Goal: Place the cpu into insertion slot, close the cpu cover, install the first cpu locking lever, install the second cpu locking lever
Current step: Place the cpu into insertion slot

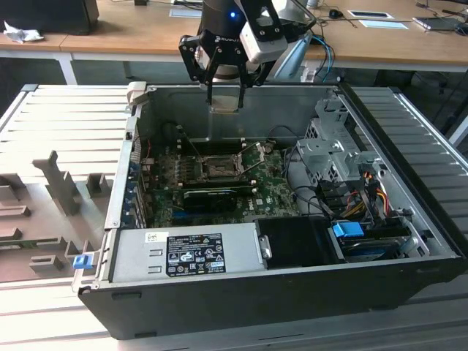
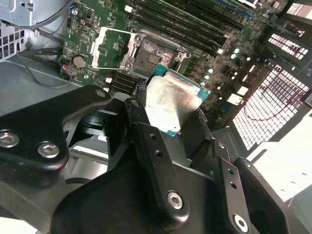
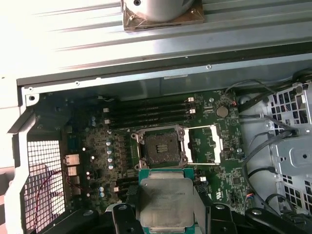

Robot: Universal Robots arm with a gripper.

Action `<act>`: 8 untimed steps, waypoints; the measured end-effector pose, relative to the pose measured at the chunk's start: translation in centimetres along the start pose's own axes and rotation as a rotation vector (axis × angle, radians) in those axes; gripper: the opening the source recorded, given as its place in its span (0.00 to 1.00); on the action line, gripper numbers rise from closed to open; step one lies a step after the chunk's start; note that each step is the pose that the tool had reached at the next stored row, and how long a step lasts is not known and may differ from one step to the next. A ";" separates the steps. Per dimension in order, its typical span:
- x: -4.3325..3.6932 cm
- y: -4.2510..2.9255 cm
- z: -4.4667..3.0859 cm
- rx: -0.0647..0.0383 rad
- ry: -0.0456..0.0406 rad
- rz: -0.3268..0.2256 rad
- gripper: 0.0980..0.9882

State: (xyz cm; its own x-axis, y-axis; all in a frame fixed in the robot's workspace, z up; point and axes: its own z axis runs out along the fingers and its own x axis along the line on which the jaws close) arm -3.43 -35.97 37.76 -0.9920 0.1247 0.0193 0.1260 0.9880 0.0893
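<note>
The cpu [image 1: 224,111] hangs above the open computer case, silver face showing in both wrist views, with my gripper [image 1: 224,103] shut on its two edges. In the first wrist view the cpu [image 3: 165,202] sits between my black fingers [image 3: 130,196], and the insertion slot [image 3: 160,146] lies below and beyond it on the green motherboard [image 3: 95,146]. The slot's dark pin field is bare. The cpu cover [image 3: 204,145] is swung open and lies flat beside the slot. In the second wrist view the cpu [image 2: 170,100] is short of the insertion slot [image 2: 153,51] and the cpu cover [image 2: 113,47].
Memory slots with a memory module in them lie just in front of the slot. The power supply [image 1: 186,252], a drive cage [image 1: 333,150] and cables [image 1: 365,194] crowd the case. Metal case walls [image 1: 121,183] ring the board. Memory slots [image 3: 146,114] run behind the socket.
</note>
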 end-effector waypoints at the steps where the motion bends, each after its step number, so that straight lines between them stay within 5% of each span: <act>1: 0.00 0.00 0.00 0.000 -0.0001 0.001 0.48; 8: 0.00 0.00 0.00 0.000 -0.0010 0.012 0.48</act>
State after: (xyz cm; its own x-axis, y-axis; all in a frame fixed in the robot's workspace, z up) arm -3.43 -35.97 37.76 -0.9905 0.1365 0.0193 0.1377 0.9864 0.0894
